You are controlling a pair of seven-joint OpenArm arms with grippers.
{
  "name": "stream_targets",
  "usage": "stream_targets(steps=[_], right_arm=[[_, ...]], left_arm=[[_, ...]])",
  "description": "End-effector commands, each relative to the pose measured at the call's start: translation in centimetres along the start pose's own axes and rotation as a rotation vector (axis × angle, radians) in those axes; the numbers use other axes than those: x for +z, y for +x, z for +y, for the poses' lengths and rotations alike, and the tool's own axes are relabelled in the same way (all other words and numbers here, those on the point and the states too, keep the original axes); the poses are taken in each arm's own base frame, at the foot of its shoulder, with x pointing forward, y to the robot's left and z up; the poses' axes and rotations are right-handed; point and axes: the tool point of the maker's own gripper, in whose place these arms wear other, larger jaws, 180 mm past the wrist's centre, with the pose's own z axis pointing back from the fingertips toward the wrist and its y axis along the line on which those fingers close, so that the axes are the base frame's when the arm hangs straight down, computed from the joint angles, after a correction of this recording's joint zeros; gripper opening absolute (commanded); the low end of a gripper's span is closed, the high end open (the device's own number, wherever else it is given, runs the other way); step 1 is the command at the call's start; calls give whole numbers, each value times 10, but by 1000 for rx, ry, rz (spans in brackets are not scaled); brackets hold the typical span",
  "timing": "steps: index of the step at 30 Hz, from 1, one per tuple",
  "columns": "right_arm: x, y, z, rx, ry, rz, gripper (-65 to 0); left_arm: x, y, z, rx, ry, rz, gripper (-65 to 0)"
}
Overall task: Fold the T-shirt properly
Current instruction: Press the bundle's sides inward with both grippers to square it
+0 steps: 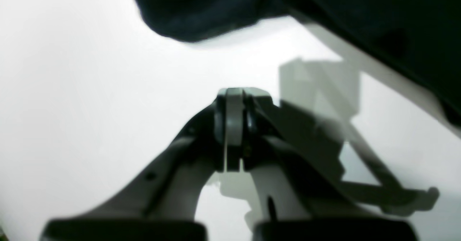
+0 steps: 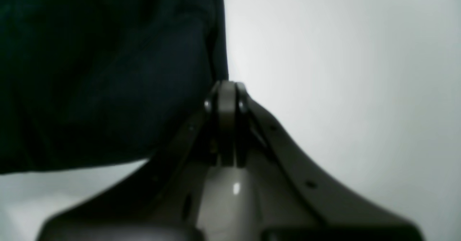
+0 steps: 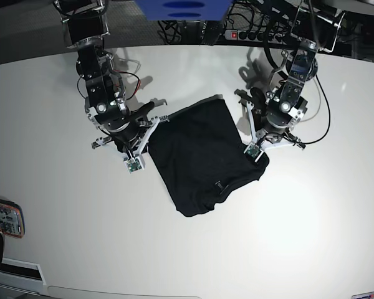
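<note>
The T-shirt (image 3: 199, 156) lies in the middle of the frame already folded to a squarish panel, final folds seemingly left, while both arms' fingers (image 1: 234, 100) sit closed and empty beside it.

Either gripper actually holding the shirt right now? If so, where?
Neither. The left gripper and right gripper are both shut on nothing, beside the T-shirt on the table.

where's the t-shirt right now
In the base view the T-shirt lies partly folded near the middle of the white table, between the two arms: the right gripper at its left edge, the left gripper at its right edge.
</note>
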Motion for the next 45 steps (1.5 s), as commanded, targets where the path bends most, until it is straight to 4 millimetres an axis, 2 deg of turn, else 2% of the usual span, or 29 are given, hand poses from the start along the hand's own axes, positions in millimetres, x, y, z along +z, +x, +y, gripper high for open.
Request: stream_targets(steps=[1,6,9,13,17,21,23,26,29,32,39,41,45], right_arm=[[3,15,-4,6,-9,-46,-650],[2,13,-4,5,-9,-41,-650],[0,12,-1,12,-1,-37,-650],[-9,-1,28,64,64,8,-650],[-10,-7,49,102,109,21,-650],[-7,-5,64,128,140,10,-650],[-2,-7,80,151,174,6,-650],[8,-26,111,179,246,29,-650],[12,-31,124,195,276,34,-650],[13,-33,126,197,281,42,-650],[12,-31,122,190,270,38,-650],[9,-27,107,167,236,33,-650],[7,-19,74,109,160,19,-650]], left_arm=[[1,14,15,-8,41,-36,-650],[-18,11,6,-17,12,-76,-650],[-37,14,12,-3,10,-69,-650],[-46,16,13,12,8,-53,-650],[-45,43,21,22,21,-100,-650],[-53,50,31,23,31,-88,-650],[-60,54,22,-21,12,-74,-650],[-62,63,5,-93,-15,-80,-650],[-62,72,6,-103,-11,-92,-650],[-61,85,2,-93,-18,-114,-650],[-56,89,2,-92,-15,-133,-650],[-51,89,-1,-91,-18,-147,-650],[-28,91,10,-54,12,-211,-650]])
